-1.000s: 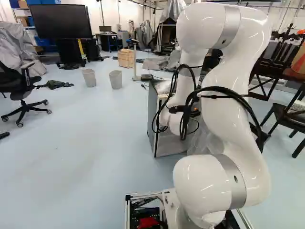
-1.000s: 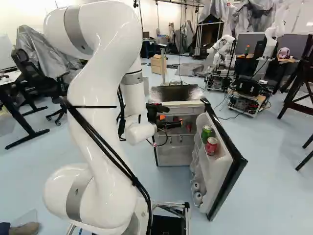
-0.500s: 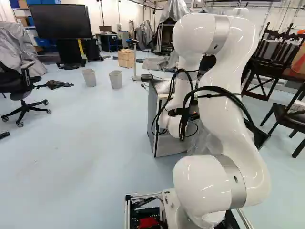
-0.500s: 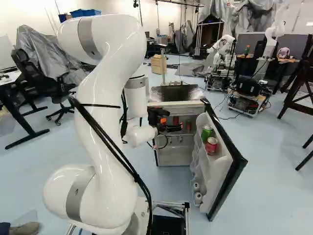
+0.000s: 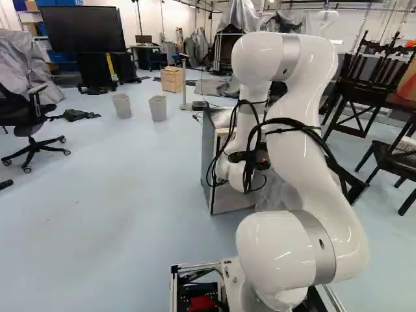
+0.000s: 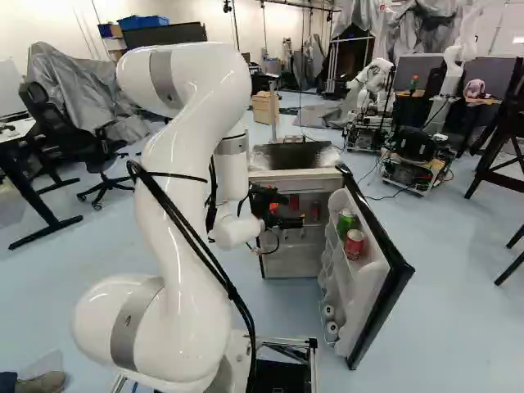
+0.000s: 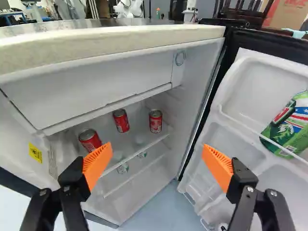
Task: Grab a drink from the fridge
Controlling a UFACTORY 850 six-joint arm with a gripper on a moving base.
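The gripper (image 7: 157, 149) is gaping wide before the fridge (image 7: 115, 44); three red cans (image 7: 155, 121) are standing on its shelf (image 7: 144, 148); any skewed approach is risking a clipped door (image 7: 248, 89) or a toppled can

A robotics lab, by the look of it: another robot (image 6: 375, 75) stands across the pale blue floor (image 5: 117, 208). Grey sheets (image 6: 70, 94) drape bulky shapes, and there's a big screen (image 5: 81, 29) and an office chair (image 5: 27, 117).
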